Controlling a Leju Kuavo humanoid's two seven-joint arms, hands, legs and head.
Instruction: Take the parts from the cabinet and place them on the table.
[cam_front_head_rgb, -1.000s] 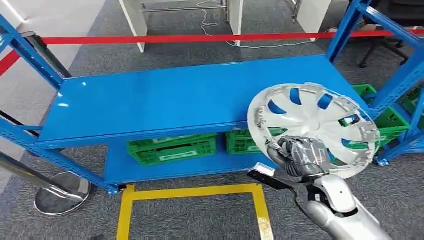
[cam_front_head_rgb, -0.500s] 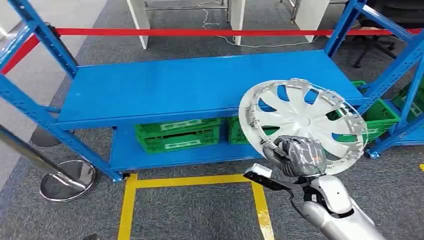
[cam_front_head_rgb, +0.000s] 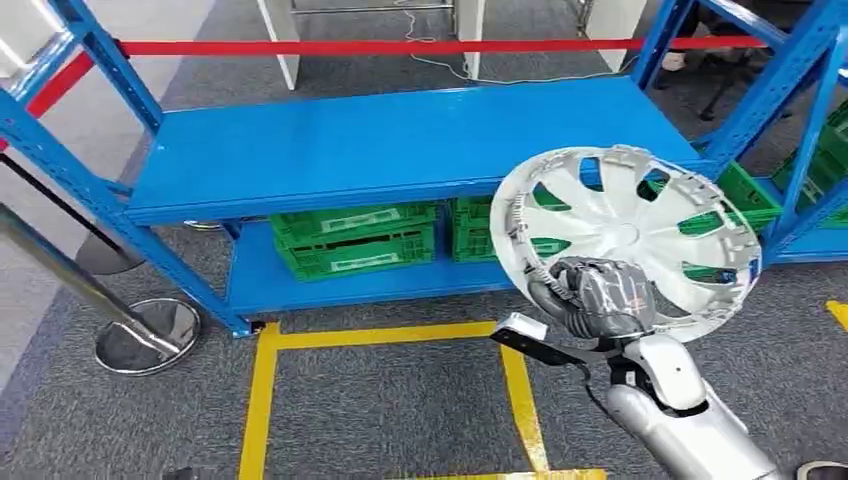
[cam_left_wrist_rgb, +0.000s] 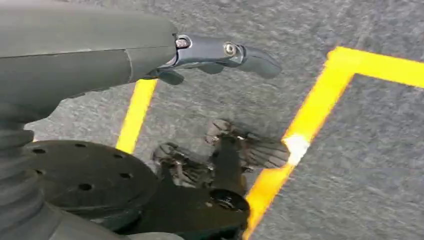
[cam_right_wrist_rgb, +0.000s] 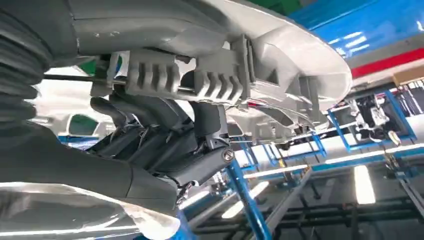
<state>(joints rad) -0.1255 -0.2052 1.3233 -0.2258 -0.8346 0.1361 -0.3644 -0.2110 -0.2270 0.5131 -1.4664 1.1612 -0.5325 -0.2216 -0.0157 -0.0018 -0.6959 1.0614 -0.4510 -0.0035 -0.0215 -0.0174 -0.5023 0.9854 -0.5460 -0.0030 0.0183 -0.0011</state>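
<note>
I am carrying a silver wheel cover (cam_front_head_rgb: 628, 236), a broad, thin plastic disc with spoke cut-outs and a row of clips round its rim. It is hanging in the air in front of the blue rack (cam_front_head_rgb: 400, 140), tilted with its face toward the head camera, overlapping the right end of the upper shelf in that view, touching no surface. I am judging it light but bulky: little weight, a large face, so it is likely swinging on any quick turn. The shell looks stiff enough across the middle, yet the rim clips look thin and I would expect them to snap under a knock. The finish is smooth, so likely slippery.

My right hand (cam_front_head_rgb: 597, 297) is gripping the lower rim, fingers (cam_right_wrist_rgb: 150, 130) curling behind the edge beside a ribbed clip block. That rim grip is sitting far off the disc's centre, so I am judging the hold prone to twisting; an edge hold between clips seems the best purchase.

My left hand (cam_left_wrist_rgb: 220, 52) is hanging over the grey carpet (cam_left_wrist_rgb: 350, 165) near yellow floor tape (cam_left_wrist_rgb: 320, 110), holding nothing, its visible fingers extended rather than curled

Green crates (cam_front_head_rgb: 355, 240) are sitting on the lower shelf
</note>
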